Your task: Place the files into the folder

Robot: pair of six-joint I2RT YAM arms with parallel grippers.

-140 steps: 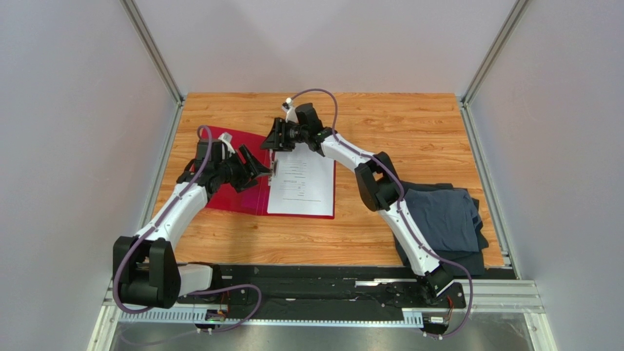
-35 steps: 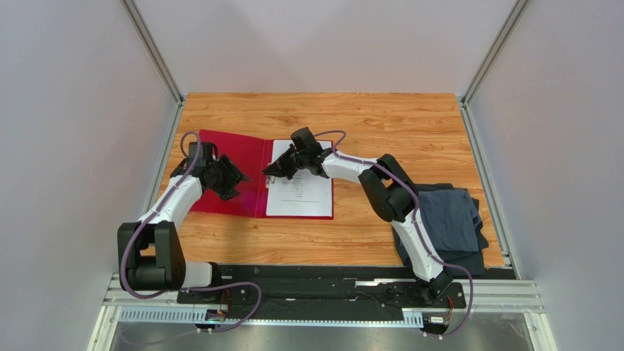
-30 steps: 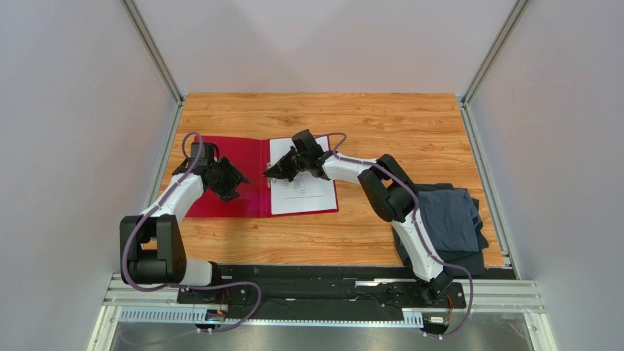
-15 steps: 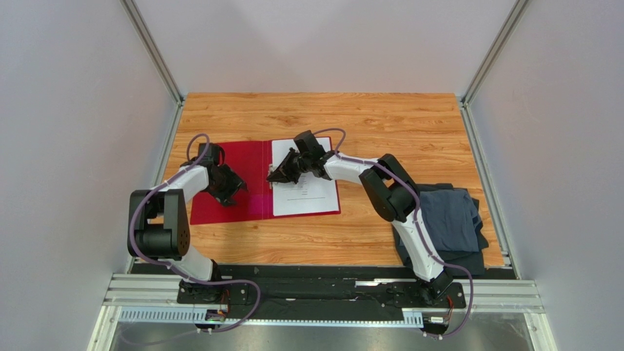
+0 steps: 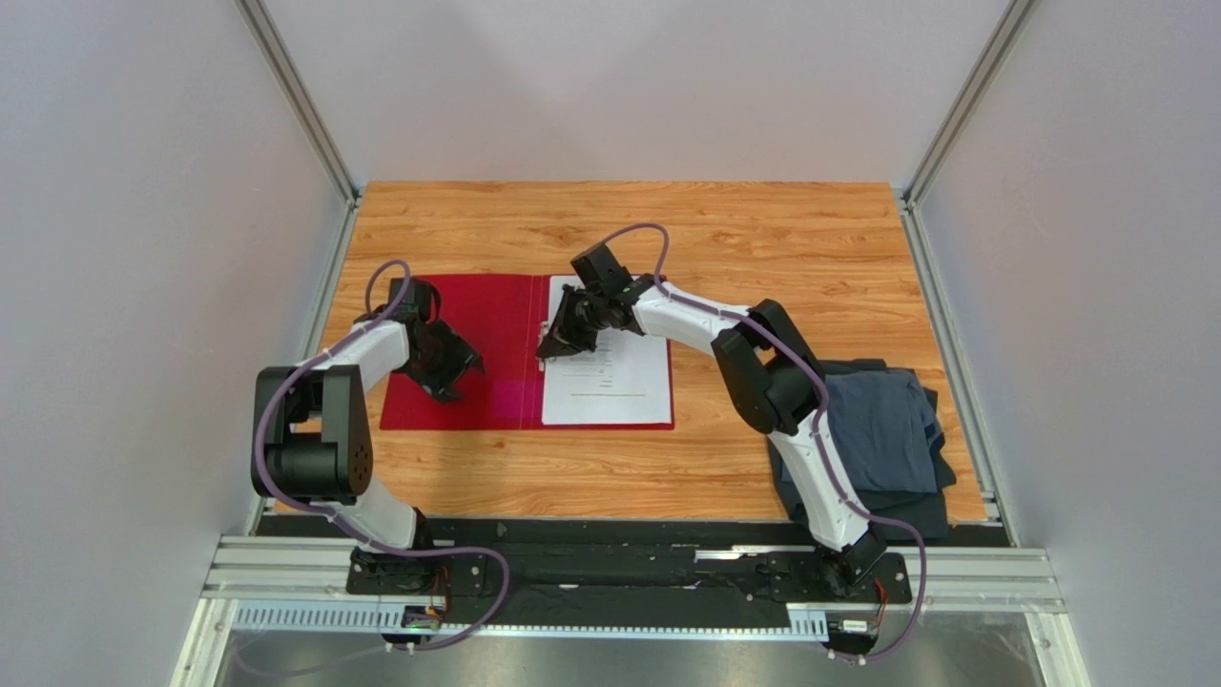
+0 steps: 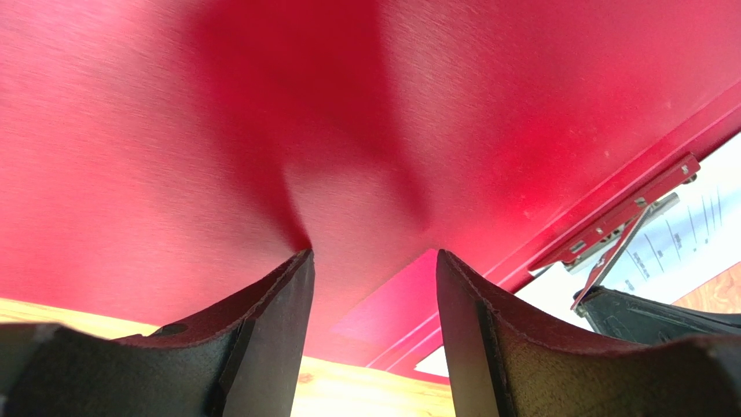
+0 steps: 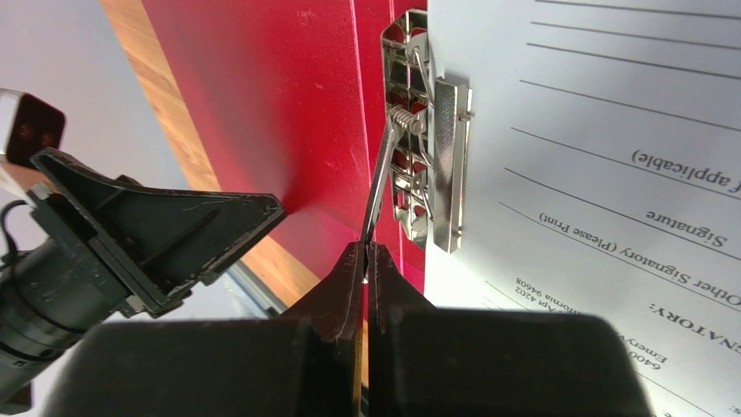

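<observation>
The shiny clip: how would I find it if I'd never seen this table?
On the wooden table lies an open red folder. Along its middle fold, beside the white paper, sits the metal clip, its thin lever pinched by the right gripper. It's the only shiny silver thing there.

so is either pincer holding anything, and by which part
The right pincer is shut on the tip of the clip's wire lever inside the folder. The left pincer is open on the cover, holding nothing.
</observation>
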